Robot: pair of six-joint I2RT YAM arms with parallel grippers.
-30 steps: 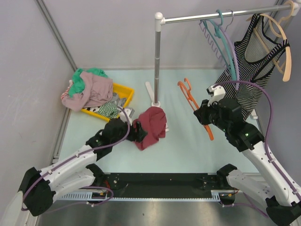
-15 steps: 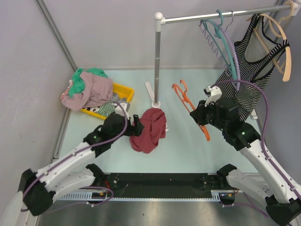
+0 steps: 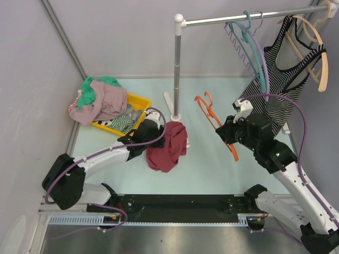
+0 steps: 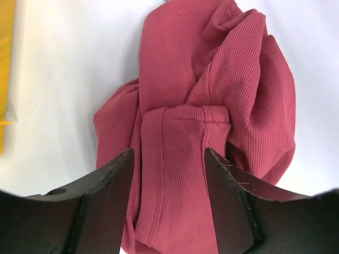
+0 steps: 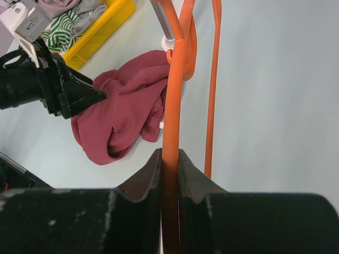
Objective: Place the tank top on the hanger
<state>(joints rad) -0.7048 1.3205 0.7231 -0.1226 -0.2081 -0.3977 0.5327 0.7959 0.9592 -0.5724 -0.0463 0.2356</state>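
Observation:
The maroon tank top (image 3: 168, 147) lies crumpled in a heap on the pale table, just in front of the rail post. My left gripper (image 3: 160, 135) is at its left edge. In the left wrist view the tank top (image 4: 222, 90) fills the middle of the frame, and the left gripper (image 4: 169, 164) is open, its two fingers straddling a folded band of the fabric. My right gripper (image 3: 226, 133) is shut on the orange hanger (image 3: 211, 112) and holds it above the table, right of the tank top. In the right wrist view the right gripper (image 5: 169, 159) pinches the hanger (image 5: 174, 90), with the tank top (image 5: 124, 114) beyond it.
A yellow tray (image 3: 142, 103) with a pile of pink, green and striped clothes (image 3: 99, 99) sits at the back left. The rail post (image 3: 177, 69) stands just behind the tank top. Teal and lilac hangers (image 3: 255, 45) and a striped top (image 3: 280, 79) on a wooden hanger hang at the right.
My left gripper moved away from the base, and the tank top, bunched at its jaws before, now lies in a heap. The right gripper and hanger barely shifted.

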